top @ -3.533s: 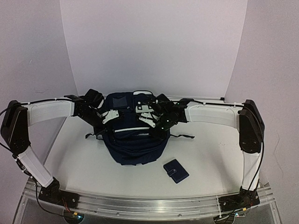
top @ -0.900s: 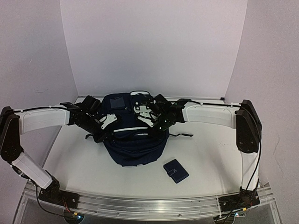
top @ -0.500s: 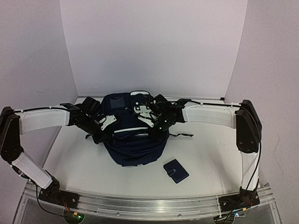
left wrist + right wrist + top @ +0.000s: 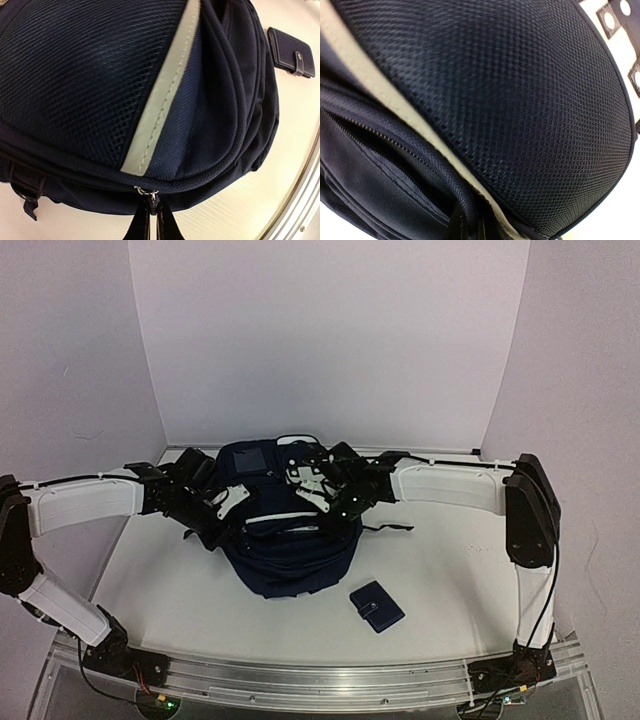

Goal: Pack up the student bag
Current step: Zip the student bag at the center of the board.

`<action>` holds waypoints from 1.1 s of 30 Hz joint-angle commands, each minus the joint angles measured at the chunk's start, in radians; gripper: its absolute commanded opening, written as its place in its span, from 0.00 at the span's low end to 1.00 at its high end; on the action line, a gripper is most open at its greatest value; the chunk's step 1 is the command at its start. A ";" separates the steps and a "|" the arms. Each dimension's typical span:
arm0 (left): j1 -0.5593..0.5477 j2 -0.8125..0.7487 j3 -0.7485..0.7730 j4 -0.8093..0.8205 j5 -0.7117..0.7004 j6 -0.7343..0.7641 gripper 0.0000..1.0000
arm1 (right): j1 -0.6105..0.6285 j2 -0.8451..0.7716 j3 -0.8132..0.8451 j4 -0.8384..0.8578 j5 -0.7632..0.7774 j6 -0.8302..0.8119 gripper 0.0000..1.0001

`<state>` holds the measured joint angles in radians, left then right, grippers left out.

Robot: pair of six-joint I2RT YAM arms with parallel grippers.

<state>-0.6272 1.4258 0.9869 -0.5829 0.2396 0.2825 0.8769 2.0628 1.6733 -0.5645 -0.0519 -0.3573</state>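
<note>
The student bag (image 4: 290,545), navy with a white stripe, lies mid-table. It fills the left wrist view (image 4: 100,75) and the right wrist view (image 4: 510,100). My left gripper (image 4: 230,502) is at the bag's left side. In its wrist view the left gripper (image 4: 151,212) is shut on the metal zipper pull (image 4: 151,200) below the pale stripe. My right gripper (image 4: 318,495) is on the bag's top. In its wrist view the right gripper (image 4: 470,222) is shut on a fold of the bag's fabric beside an open zip.
A small navy wallet (image 4: 377,606) lies on the white table near the front right of the bag, and also shows in the left wrist view (image 4: 291,58). White walls stand behind and at both sides. A metal rail (image 4: 320,675) runs along the near edge.
My left arm has swung outward to the left, and its gripper has stayed at the bag's left side. The right gripper has stayed on the bag's top.
</note>
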 commanded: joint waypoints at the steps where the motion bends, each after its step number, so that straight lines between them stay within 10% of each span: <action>1: -0.131 -0.029 0.044 -0.072 0.039 -0.046 0.00 | -0.007 0.061 -0.020 -0.070 -0.005 0.052 0.00; 12: -0.192 0.069 0.159 -0.131 0.117 -0.177 0.00 | -0.007 0.066 -0.022 -0.069 0.002 0.076 0.00; 33: -0.300 0.119 0.088 0.423 0.109 -0.692 0.05 | -0.013 0.085 0.040 -0.066 -0.028 0.121 0.00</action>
<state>-0.8675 1.5389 1.0538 -0.4642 0.2929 -0.2845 0.8599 2.0796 1.7076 -0.6054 -0.0484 -0.3046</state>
